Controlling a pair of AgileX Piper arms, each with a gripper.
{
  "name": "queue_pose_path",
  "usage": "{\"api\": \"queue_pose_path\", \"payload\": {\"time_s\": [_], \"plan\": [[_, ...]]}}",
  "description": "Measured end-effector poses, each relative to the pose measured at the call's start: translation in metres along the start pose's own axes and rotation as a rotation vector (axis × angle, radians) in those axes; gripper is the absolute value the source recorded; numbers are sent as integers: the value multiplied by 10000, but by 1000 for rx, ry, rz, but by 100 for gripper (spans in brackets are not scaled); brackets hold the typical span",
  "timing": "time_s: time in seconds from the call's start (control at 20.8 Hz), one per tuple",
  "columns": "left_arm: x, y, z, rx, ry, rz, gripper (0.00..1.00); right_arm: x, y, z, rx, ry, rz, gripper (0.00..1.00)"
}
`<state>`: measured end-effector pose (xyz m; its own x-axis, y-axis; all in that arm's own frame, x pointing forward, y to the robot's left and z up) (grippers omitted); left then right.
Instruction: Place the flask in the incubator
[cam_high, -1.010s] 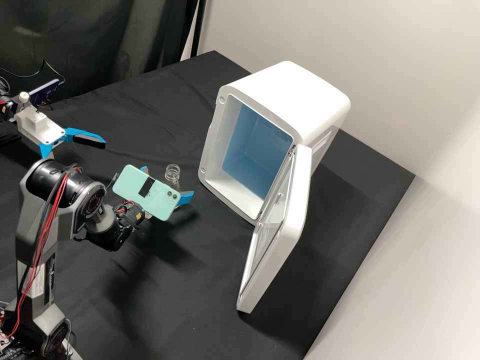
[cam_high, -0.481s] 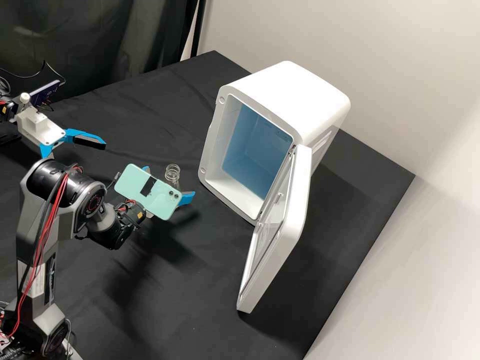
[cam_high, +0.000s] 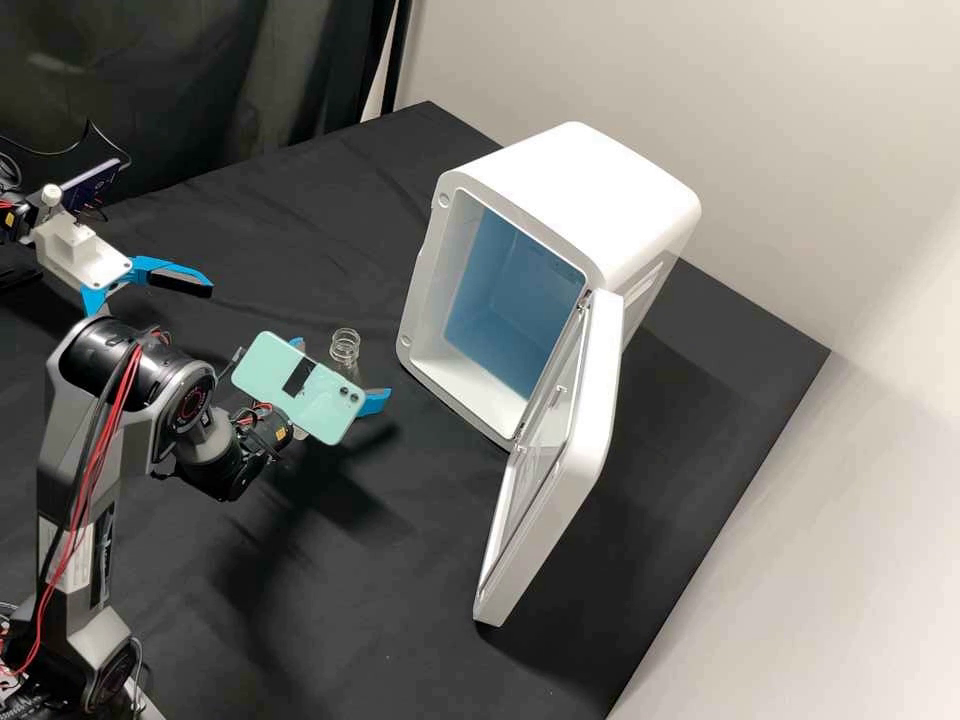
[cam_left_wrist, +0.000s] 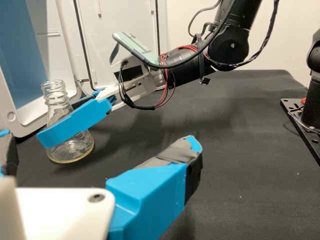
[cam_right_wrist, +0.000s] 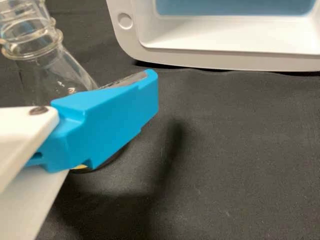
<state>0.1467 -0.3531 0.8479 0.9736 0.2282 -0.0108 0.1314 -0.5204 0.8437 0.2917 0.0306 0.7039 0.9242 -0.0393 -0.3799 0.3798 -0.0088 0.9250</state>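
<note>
The flask (cam_high: 344, 350) stands upright on the bench (cam_high: 300, 215), just outside the incubator's open front and not yet inside it. It is clear glass with no cap, a cone-shaped body under a threaded neck and a faint yellow tint at the base. The incubator (cam_high: 590, 200) is a white box with a pale blue inside. Its door (cam_high: 560, 460) is swung wide open on the side nearer the high camera. The right gripper (cam_high: 340, 370) sits low at the flask with its fingers apart, one on each side of the glass. In the right wrist view one finger (cam_right_wrist: 105, 117) lies close along the lower wall of the flask (cam_right_wrist: 37, 55), and I cannot tell whether it touches. Beyond it is the incubator's white rim (cam_right_wrist: 225, 45). From the left wrist view the same finger (cam_left_wrist: 75, 122) crosses in front of the flask (cam_left_wrist: 54, 97), which stands before the open door (cam_left_wrist: 120, 35). A mint-green phone (cam_high: 300, 385) is fixed on the right arm's wrist, over the gripper. The left gripper (cam_high: 147, 297) is at the far left of the bench, well apart from the flask. Its fingers (cam_left_wrist: 160, 180) are spread wide and point toward the flask.
</note>
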Motion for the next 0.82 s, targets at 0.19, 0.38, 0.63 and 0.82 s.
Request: {"api": "queue_pose_path", "payload": {"time_s": [0.19,0.38,0.63,0.82], "plan": [[0,0,0,0,0,0,100,0,5,5,6,-5,6,0],[-4,1,-10,-1,6,1,100,0,7,7,8,-7,8,0],[-4,1,-10,-1,6,1,100,0,-4,-4,8,-6,6,0],[-4,1,-10,-1,6,1,100,-1,-9,-8,7,-4,4,0]]}}
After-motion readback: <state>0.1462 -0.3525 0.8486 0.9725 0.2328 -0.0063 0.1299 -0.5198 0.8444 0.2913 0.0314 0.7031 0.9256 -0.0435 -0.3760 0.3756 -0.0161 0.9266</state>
